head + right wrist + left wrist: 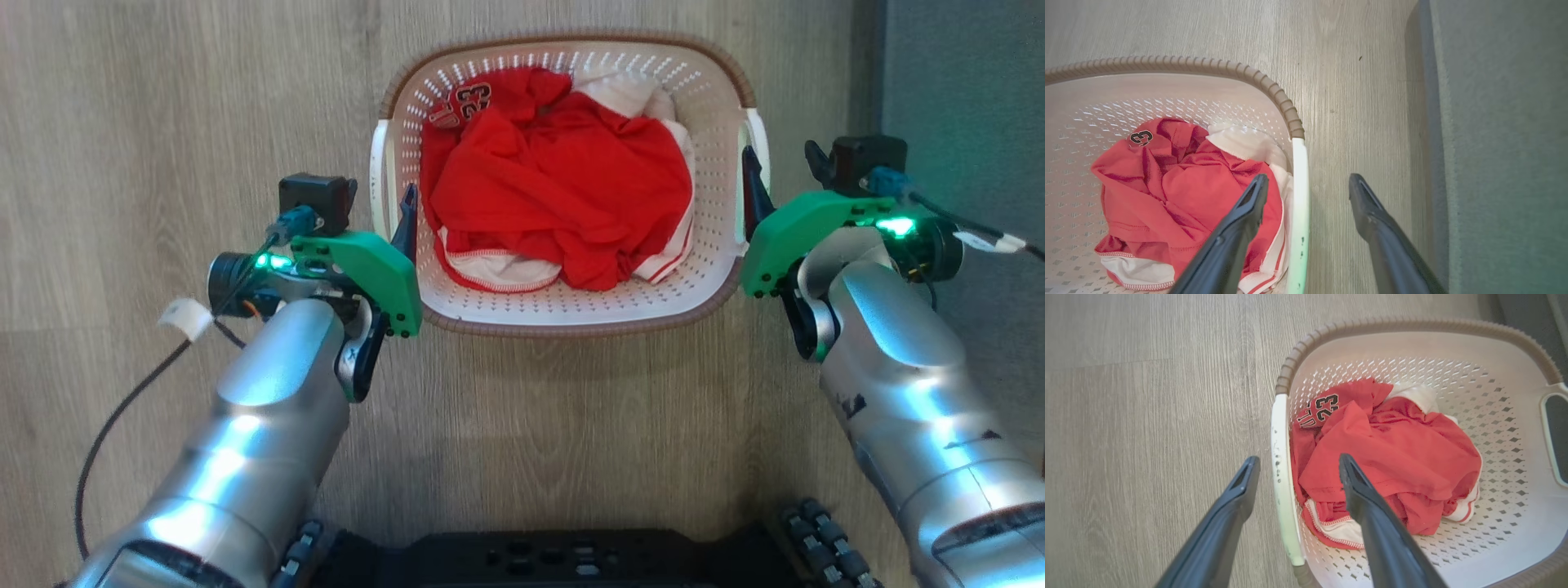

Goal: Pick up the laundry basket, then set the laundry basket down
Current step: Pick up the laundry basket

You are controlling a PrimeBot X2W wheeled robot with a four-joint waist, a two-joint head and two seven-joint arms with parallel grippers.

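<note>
- Head view: the cream-white perforated plastic laundry basket (571, 304) with a brown woven-look rim sits on the pale wood-grain floor (163, 122), with red and white clothes (563, 180) heaped inside. The left gripper (406, 216) and right gripper (755, 192) flank its sides.
- Left wrist view: the left gripper (1297, 461) gapes wide, one finger outside the white handle (1278, 465) and one over the clothes, holding nothing.
- Right wrist view: the right gripper (1308, 179) is spread wide astride the opposite white handle (1300, 196), empty.

Pale wood-grain floor (163, 122), grey textured surface (963, 73) along its right edge
</note>
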